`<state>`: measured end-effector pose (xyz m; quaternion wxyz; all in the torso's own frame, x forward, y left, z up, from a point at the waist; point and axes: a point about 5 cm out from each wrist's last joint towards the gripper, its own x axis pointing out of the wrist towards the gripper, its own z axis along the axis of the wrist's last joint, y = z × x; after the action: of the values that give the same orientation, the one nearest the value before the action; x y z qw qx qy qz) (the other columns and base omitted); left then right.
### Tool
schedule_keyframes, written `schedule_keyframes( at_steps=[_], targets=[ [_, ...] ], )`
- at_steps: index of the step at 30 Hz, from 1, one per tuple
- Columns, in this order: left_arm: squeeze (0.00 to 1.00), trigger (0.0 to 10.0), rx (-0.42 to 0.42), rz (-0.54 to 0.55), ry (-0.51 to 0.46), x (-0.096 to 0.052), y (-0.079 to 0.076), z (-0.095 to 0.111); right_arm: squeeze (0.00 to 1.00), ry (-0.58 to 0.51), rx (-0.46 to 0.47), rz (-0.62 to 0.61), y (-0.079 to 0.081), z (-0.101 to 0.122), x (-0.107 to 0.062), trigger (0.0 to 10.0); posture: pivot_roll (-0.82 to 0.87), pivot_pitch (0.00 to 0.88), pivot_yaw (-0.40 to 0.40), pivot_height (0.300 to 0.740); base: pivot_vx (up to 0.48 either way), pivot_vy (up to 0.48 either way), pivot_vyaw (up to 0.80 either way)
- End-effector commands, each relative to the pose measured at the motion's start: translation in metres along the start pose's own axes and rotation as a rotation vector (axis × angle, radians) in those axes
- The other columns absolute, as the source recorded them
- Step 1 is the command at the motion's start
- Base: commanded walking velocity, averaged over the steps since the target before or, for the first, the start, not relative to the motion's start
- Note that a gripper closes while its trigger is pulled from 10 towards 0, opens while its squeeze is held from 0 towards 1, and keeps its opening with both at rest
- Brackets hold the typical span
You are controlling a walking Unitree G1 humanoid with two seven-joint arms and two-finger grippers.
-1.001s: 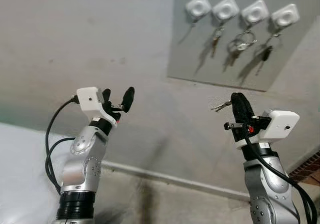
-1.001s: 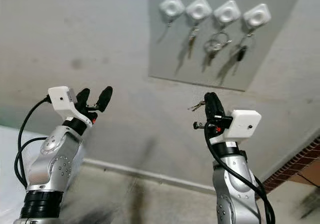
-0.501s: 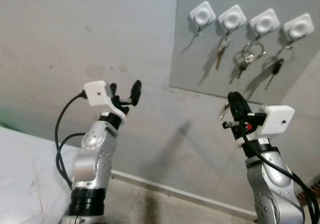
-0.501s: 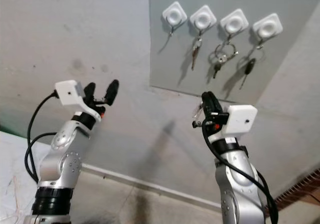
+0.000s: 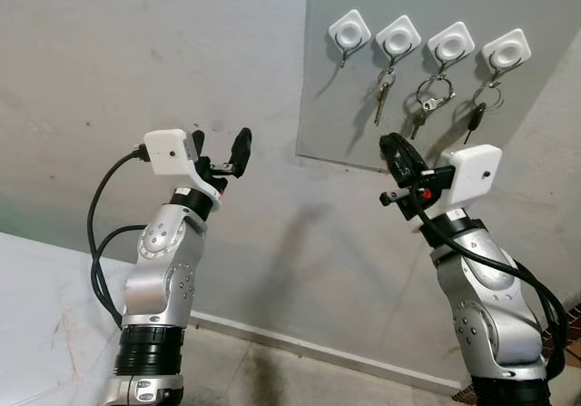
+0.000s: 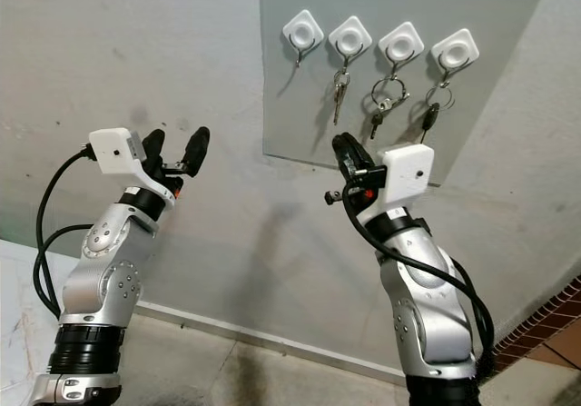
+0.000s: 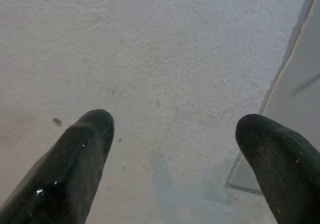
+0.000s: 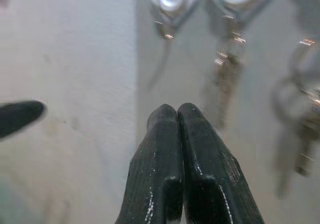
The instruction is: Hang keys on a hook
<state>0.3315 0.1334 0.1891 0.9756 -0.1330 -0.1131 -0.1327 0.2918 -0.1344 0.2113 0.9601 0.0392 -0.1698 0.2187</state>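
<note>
Two black fingers of the right gripper [image 5: 393, 146] are pressing together tip to tip, with no key visible between them, pointing up at the grey panel [image 5: 363, 106] just below its hooks. Four white hooks are lining the panel: the leftmost hook [image 5: 349, 32] is standing bare, while keys [image 5: 381, 94] are hanging from the other three. Left gripper [image 5: 219, 152] is hovering wide open, holding nothing, before the plaster wall [image 5: 136, 52]
</note>
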Motion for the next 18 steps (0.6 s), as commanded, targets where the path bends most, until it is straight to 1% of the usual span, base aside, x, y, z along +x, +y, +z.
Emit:
schedule_keyframes(
  at_steps=[1,3,4,5,8,12,16,18],
  targets=[
    [0.00,10.0,0.033,-0.040,-0.008,0.004,-0.007,0.003,0.00,-0.007,0.019,0.051,0.005,0.002,0.008,10.0,0.05,0.010,-0.008,0.740,0.000,0.000,0.00],
    [0.00,10.0,0.043,-0.056,-0.011,0.006,-0.011,0.002,0.00,-0.025,0.033,0.099,0.012,0.006,0.014,10.0,0.06,0.012,-0.009,0.740,0.000,0.000,0.00],
    [0.00,10.0,0.043,-0.056,-0.011,0.006,-0.011,0.002,0.00,-0.025,0.033,0.099,0.012,0.006,0.014,10.0,0.06,0.012,-0.009,0.740,0.000,0.000,0.00],
    [0.00,10.0,0.038,-0.068,-0.020,0.007,-0.015,0.002,0.00,-0.047,0.048,0.131,0.017,0.010,0.020,10.0,0.06,0.014,-0.012,0.740,0.000,0.000,0.00],
    [0.00,10.0,0.030,-0.077,-0.026,0.009,-0.018,0.003,0.00,-0.076,0.067,0.158,0.021,0.017,0.028,10.0,0.06,0.015,-0.014,0.740,0.000,0.000,0.00],
    [0.00,10.0,0.030,-0.086,-0.032,0.011,-0.021,0.005,0.00,-0.101,0.077,0.168,0.022,0.023,0.034,10.0,0.06,0.015,-0.014,0.740,0.000,0.000,0.00],
    [0.00,10.0,0.041,-0.127,-0.050,0.015,-0.028,0.009,0.00,-0.145,0.088,0.181,0.023,0.032,0.046,10.0,0.06,0.016,-0.017,0.740,0.000,0.000,0.00],
    [0.00,10.0,0.050,-0.137,-0.053,0.015,-0.030,0.010,0.00,-0.150,0.089,0.183,0.023,0.033,0.048,10.0,0.06,0.016,-0.017,0.740,0.000,0.000,0.00]
  ],
)
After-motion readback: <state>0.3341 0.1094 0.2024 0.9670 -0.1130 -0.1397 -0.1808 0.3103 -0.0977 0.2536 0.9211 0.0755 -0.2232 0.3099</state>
